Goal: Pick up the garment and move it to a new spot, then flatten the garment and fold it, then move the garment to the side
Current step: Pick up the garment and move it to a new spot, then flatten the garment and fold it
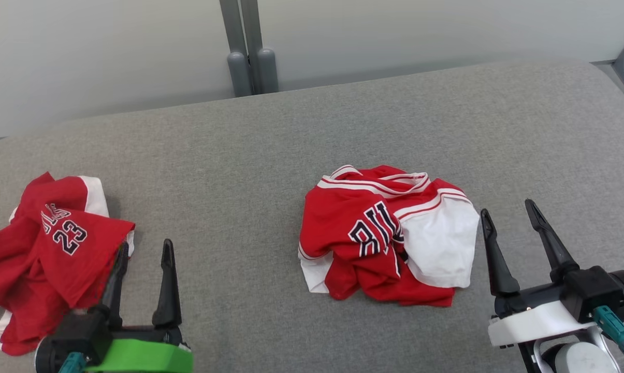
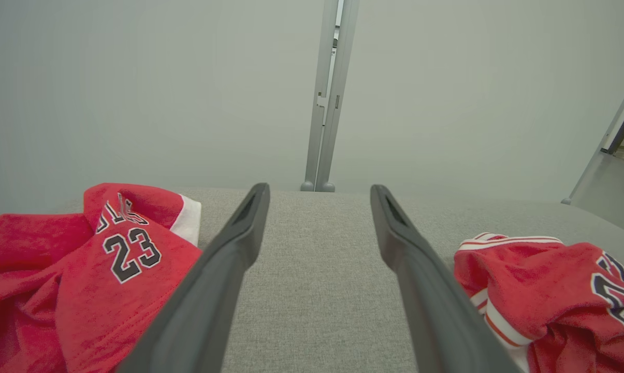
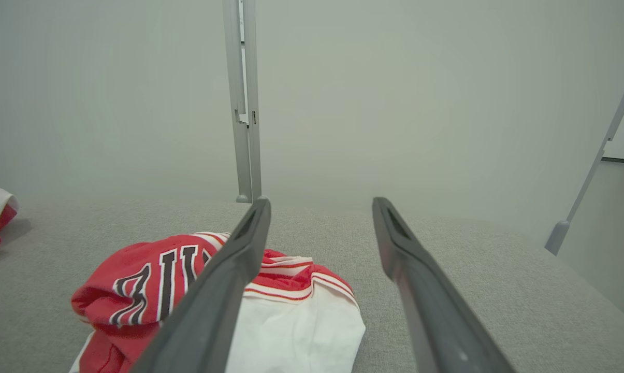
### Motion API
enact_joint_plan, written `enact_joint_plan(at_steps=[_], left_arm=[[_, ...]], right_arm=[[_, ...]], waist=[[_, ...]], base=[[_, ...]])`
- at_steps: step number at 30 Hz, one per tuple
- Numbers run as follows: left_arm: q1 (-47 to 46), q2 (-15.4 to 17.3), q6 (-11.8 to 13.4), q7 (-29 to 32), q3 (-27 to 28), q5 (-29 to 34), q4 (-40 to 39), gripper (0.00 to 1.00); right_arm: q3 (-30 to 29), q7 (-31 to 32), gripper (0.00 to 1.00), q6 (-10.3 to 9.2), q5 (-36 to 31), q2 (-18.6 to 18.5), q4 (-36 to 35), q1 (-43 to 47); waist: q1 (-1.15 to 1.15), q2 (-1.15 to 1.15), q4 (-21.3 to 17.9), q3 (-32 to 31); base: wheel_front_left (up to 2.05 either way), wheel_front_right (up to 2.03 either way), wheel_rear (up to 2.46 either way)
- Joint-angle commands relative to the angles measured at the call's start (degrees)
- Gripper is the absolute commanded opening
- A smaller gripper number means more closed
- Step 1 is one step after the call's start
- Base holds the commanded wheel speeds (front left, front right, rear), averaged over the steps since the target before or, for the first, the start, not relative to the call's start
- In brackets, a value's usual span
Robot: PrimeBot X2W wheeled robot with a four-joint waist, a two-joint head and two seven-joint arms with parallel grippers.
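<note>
Currently the left gripper (image 1: 145, 246) and right gripper (image 1: 507, 208) both hold their jaws spread, empty. The garment (image 1: 384, 233) lies crumpled mid-table (image 1: 239, 155), just left of the right gripper. A second jersey (image 1: 47, 248) is heaped far left. Judged: lifting, flattening, folding and setting aside all left to do.
</note>
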Motion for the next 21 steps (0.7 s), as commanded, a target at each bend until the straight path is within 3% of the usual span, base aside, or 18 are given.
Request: enact_joint_plan(at_steps=[1,9,21], left_arm=[[1.9,-0.3,-0.5,0.0,0.6,0.2,-0.2,1.00],[7.3,-1.2,-2.1,0.0,3.9,1.1,0.5,1.00],[6.5,-1.3,-2.6,0.0,4.4,-1.1,1.4,1.00]], right_arm=[[-0.3,-0.2,1.00,0.01,-0.1,0.0,-0.1,1.3],[-1.4,-0.2,1.00,0.01,-0.5,-0.1,1.7,3.3],[-1.2,-0.2,1.00,0.01,-0.5,0.2,3.6,2.6]], waist=[[0.00,0.00,-1.3,-0.8],[0.00,0.00,-1.5,-1.8],[0.00,0.00,0.0,-2.5]], base=[[0.00,0.00,0.00],[0.00,0.00,0.00],[0.00,0.00,0.00]])
